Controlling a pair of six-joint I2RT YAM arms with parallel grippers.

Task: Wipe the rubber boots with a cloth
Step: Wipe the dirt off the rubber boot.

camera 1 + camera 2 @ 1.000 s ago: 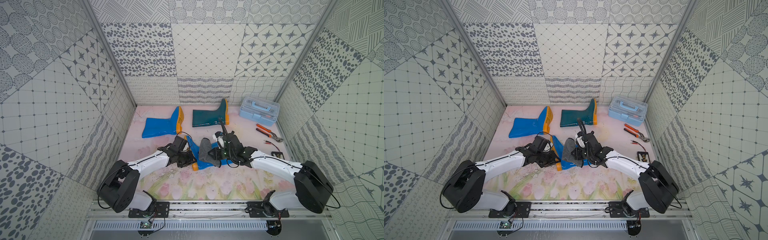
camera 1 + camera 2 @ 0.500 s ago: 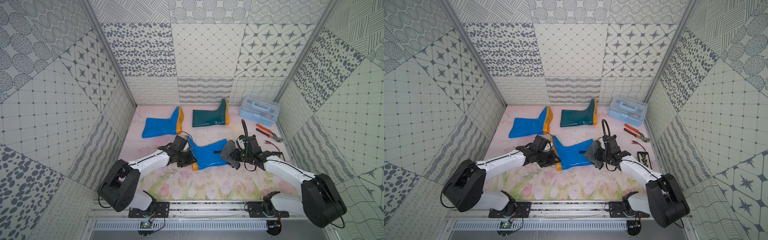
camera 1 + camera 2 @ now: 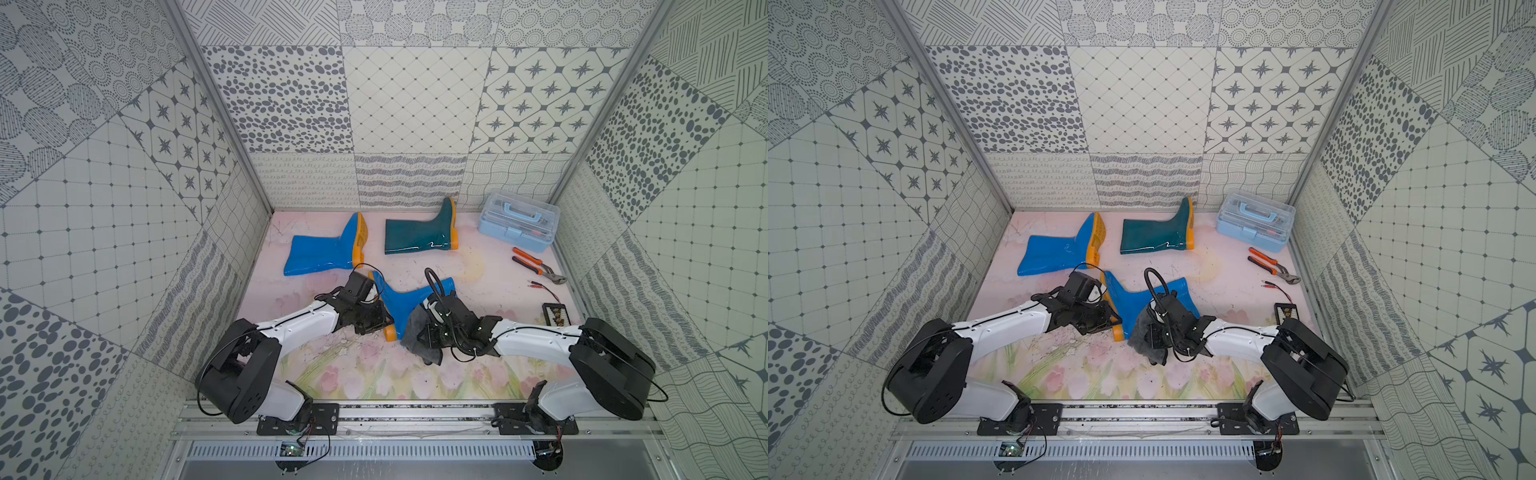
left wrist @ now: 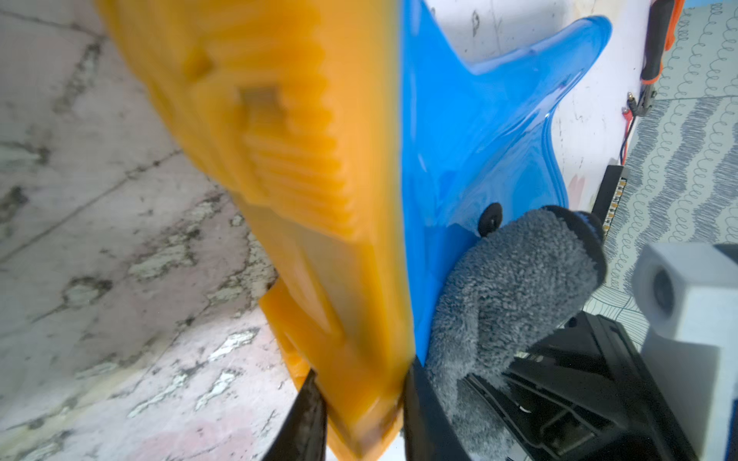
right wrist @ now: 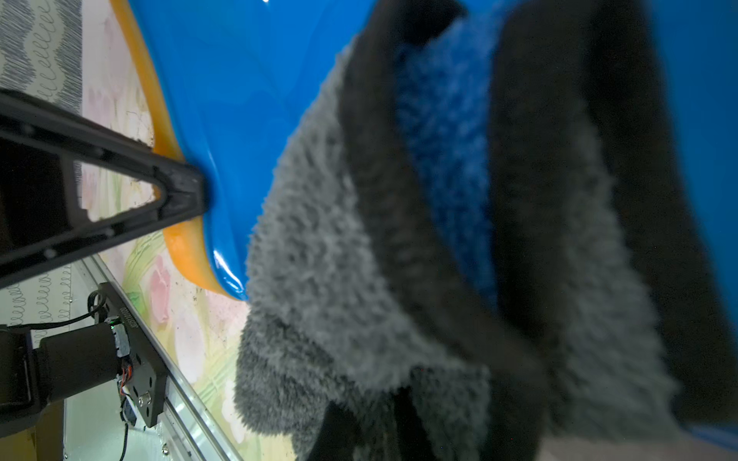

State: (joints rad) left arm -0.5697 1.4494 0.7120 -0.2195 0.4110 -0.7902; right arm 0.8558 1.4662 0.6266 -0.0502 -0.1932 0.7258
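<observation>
Right claw (image 3: 426, 334), clamping cloth (image 3: 413, 332), moved from shaft mouth back to foot; left claw (image 4: 361, 399) pinches blue boot (image 3: 405, 301) sole; bare desk (image 3: 374, 374) frontward.

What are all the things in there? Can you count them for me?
far blue boot: one, bright blue, orange sole, back left
near blue boot: one, same colours, front middle
teal boot: one, dark teal, orange sole, back middle
cloth: one, grey, against the near blue boot
toolbox: one, pale blue, back right corner
pliers: one, orange handles, right side
black board: one, wired, right edge
left end effector: one, black, shut on the near blue boot's sole
right end effector: one, black, shut on the cloth
</observation>
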